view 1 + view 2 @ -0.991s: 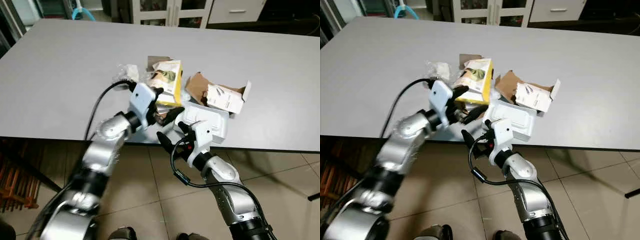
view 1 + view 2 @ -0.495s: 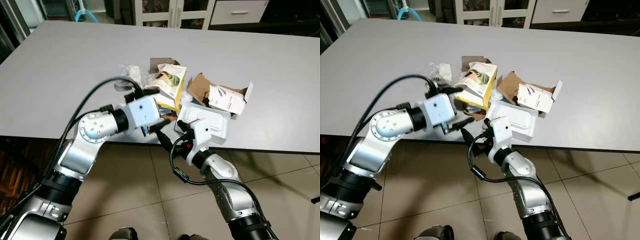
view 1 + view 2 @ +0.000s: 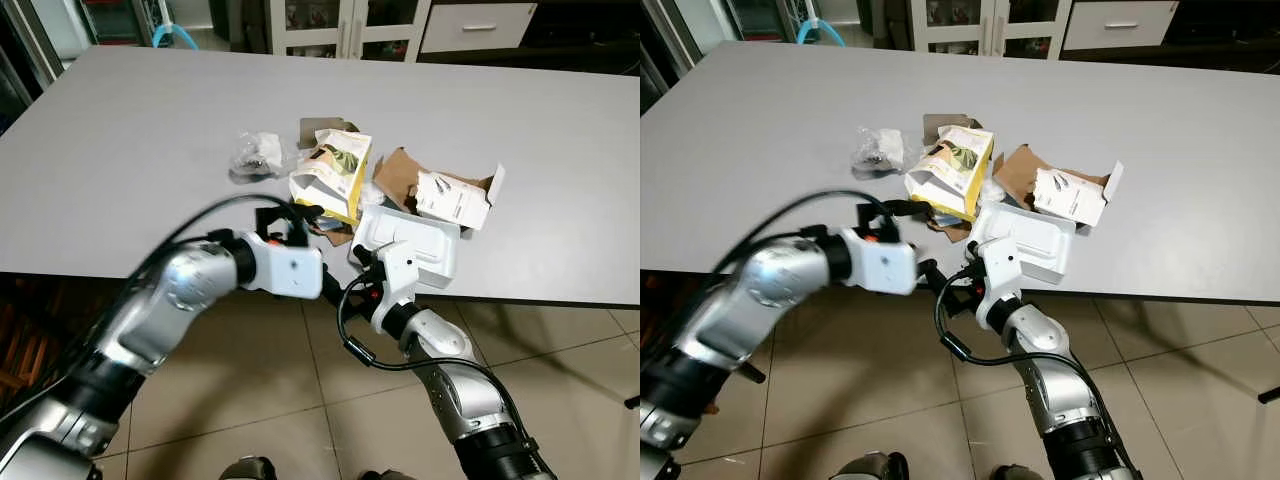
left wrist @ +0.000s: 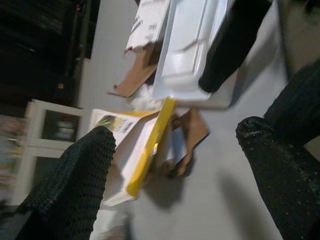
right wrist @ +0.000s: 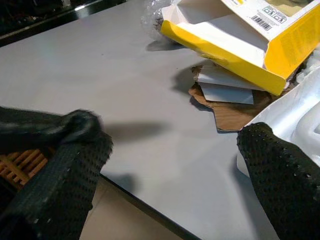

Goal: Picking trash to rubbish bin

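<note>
Table (image 3: 120,150): a heap of trash near its front edge. Bag (image 3: 256,153) at the heap's left. Box (image 3: 334,175) right of the bag, lying over cardboard scraps (image 5: 230,112). Tray (image 3: 412,240) right of and in front of the box, at the table's edge. Opened carton (image 3: 452,197) behind the tray, at the heap's right. Cabinets (image 3: 345,25) behind the table.

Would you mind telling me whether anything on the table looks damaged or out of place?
Yes: a heap of trash lies near the table's front edge. The yellow box lies torn open, the white carton has ripped brown flaps, and the white tray lies askew, reaching the edge. A crumpled plastic wrapper lies apart.
</note>
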You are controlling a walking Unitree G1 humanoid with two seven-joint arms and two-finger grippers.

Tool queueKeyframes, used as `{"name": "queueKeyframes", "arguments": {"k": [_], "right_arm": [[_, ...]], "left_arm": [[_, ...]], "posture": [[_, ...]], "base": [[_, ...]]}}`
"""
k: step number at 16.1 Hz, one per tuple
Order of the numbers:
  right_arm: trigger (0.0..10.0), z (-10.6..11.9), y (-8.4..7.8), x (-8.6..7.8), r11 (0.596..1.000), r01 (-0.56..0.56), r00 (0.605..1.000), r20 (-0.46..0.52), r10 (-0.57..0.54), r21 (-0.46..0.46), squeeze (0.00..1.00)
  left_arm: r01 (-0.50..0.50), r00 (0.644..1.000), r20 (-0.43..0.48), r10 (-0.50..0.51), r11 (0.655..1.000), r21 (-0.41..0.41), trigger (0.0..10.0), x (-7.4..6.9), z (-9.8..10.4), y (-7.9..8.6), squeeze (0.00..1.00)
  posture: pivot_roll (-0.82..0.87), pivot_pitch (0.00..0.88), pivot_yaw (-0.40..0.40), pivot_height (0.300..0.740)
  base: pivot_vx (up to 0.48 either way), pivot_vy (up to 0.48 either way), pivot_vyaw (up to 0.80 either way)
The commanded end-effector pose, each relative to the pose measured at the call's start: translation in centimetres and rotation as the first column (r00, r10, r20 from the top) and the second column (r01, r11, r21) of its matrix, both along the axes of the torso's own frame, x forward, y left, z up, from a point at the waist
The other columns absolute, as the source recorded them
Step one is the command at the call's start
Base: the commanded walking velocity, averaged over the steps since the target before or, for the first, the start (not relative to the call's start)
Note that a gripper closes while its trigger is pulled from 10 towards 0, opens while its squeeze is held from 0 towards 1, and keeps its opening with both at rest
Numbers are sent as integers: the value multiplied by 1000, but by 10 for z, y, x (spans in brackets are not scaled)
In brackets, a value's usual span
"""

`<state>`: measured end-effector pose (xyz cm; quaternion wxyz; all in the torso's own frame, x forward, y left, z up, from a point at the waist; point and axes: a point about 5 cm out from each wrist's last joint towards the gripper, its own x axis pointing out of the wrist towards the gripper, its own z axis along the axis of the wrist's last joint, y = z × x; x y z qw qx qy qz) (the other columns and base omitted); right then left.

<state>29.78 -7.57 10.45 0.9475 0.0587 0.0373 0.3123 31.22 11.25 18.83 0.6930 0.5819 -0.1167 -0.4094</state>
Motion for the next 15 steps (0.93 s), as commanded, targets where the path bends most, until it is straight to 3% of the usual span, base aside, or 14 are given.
{"name": "queueKeyframes", "arguments": {"k": [1,3,6,7,9,12,15], "right_arm": [[10000,11,-1,3,1000,-5,999,48,3,23,0],[10000,10,-2,3,1000,-6,999,47,5,17,0],[10000,9,-3,3,1000,-4,999,46,4,10,0],[10000,6,-4,3,1000,-3,999,37,3,-2,0],[10000,4,-5,2,1000,-4,1000,31,4,-13,0],[10000,3,-8,3,1000,3,1000,30,-2,-17,0],[10000,1,-11,3,1000,9,1000,24,-9,-28,0]], "left_arm": [[-44,999,6,43,993,106,10000,4,-21,7,0],[-44,998,45,38,988,150,10000,7,-25,9,0],[-124,991,49,126,991,-40,10000,13,-15,8,0],[-185,971,105,217,950,-251,10000,23,10,5,0],[-196,944,190,271,919,-341,10000,29,31,6,0],[-248,899,249,360,888,-387,10000,36,43,14,0],[-269,897,255,360,905,-330,10000,38,37,20,0]], "posture": [[-3,91,-7,740],[0,92,-11,740],[1,92,-13,740],[5,92,-16,740],[5,92,-17,740],[1,91,-18,740],[1,90,-19,740]], "base": [[0,0,0],[0,0,0],[0,0,0],[0,0,0],[0,0,0],[0,0,0],[0,0,0]]}}
